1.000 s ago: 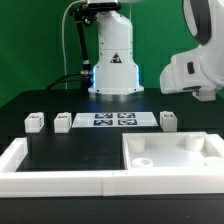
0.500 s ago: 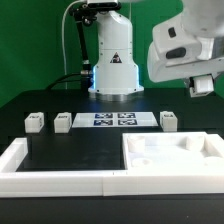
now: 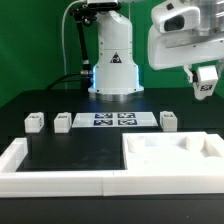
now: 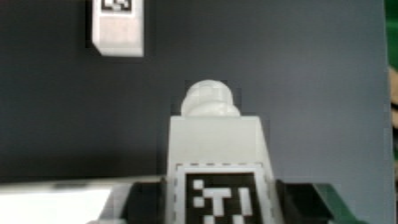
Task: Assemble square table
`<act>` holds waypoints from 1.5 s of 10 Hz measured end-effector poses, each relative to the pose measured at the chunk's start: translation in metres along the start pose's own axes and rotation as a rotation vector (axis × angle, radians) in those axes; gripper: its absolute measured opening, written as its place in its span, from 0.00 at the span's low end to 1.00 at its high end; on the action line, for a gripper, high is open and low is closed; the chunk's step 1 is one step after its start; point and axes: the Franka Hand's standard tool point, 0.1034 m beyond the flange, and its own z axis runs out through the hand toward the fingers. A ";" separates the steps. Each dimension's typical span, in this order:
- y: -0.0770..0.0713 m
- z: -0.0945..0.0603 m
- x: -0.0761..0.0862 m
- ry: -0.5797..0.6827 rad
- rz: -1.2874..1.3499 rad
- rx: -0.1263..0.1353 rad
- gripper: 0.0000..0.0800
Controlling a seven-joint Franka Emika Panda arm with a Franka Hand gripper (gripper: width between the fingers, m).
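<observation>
The gripper (image 3: 205,80) has its fingers clamped on one table leg (image 4: 217,150), peg end projecting beyond them, evidently ready for insertion. The tabletop slab (image 3: 170,155) lies well below the fingers, rim upward.

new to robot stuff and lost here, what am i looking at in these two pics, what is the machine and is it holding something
It is one white robot arm standing at the back of a dark table. One picture comes from a camera off the arm that sees the whole scene. The other comes from a camera on the arm's wrist, looking along its tool. On the table lie three small white tagged legs, a flat marker board, the square tabletop slab and a long white border rail. The tool hangs in the air, closed on a fourth leg, which shows at the lower middle of the wrist picture. Another leg lies on the table beyond it.
</observation>
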 end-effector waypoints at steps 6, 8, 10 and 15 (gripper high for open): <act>-0.007 -0.034 0.038 0.411 0.001 0.013 0.36; -0.006 -0.032 0.040 0.515 -0.006 0.012 0.36; -0.004 -0.023 0.048 0.540 -0.024 0.007 0.36; -0.001 -0.033 0.091 0.571 -0.134 -0.020 0.36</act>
